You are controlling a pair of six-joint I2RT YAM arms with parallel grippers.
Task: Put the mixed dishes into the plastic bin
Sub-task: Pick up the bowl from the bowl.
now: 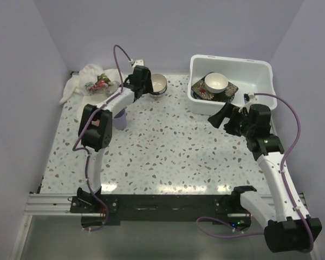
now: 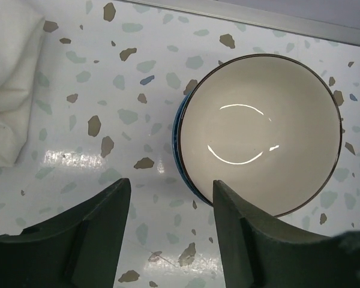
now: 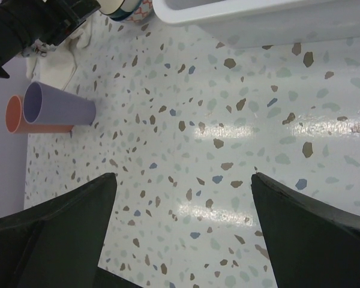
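Observation:
A cream bowl (image 2: pixel 264 126) with a blue outside stands at the table's far middle (image 1: pixel 158 84). My left gripper (image 2: pixel 171 198) is open over its near-left rim, one finger (image 2: pixel 246 240) over the bowl's inside and the other outside it; in the top view it (image 1: pixel 149 86) sits beside the bowl. The white plastic bin (image 1: pixel 257 81) at the far right holds a dark floral square plate (image 1: pixel 206 93) with a small bowl (image 1: pixel 215 81) on it. My right gripper (image 1: pixel 223 120) is open and empty just in front of the bin (image 3: pixel 258 21). A purple cup (image 3: pixel 57 105) and an orange cup (image 3: pixel 15 114) lie side by side.
A white cloth (image 1: pixel 89 81) with a red-green print lies in the far left corner, also in the left wrist view (image 2: pixel 9 78). The purple cup (image 1: pixel 119 120) lies partly under my left arm. Lilac walls close in the table on three sides.

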